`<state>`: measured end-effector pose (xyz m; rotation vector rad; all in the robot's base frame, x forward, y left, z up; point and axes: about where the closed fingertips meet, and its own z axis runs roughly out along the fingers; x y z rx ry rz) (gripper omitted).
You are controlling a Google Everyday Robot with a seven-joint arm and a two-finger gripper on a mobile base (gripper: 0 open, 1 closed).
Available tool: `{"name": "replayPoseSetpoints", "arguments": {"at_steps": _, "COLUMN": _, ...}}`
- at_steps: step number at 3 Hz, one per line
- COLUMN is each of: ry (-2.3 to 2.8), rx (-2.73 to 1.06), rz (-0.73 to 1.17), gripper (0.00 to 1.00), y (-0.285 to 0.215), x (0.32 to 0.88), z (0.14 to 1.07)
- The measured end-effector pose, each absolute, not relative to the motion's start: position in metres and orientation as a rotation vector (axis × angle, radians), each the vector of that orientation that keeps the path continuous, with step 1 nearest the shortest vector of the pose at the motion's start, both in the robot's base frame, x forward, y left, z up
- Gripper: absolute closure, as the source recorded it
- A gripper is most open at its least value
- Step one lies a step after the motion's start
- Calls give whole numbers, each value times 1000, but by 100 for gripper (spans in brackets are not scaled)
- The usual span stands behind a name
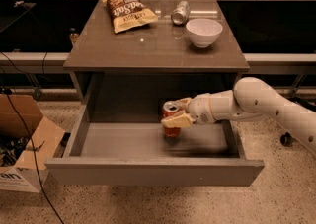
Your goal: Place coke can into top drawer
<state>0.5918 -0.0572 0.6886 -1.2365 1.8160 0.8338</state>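
The coke can [170, 110], red with a silver top, is upright inside the open top drawer [148, 171], right of its middle and low down. My gripper [178, 113] comes in from the right on a white arm and is open around the can, one tan finger [177, 121] across its front and the other behind it. I cannot tell whether the can's base touches the floor. The drawer is pulled far out from under the grey table [123, 50].
On the table top lie a chip bag [129, 11], a silver-grey can on its side [180, 12] and a white bowl [203, 31]. A cardboard box [24, 154] with cables stands on the floor left of the drawer.
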Motion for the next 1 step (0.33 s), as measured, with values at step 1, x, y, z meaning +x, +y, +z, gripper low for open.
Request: {"name": "replayPoseSetpoints", "arguments": {"at_steps": 1, "ry": 1815, "rx": -1239, "rz": 837, "gripper": 0, "y": -55, "x": 591, "z": 688}}
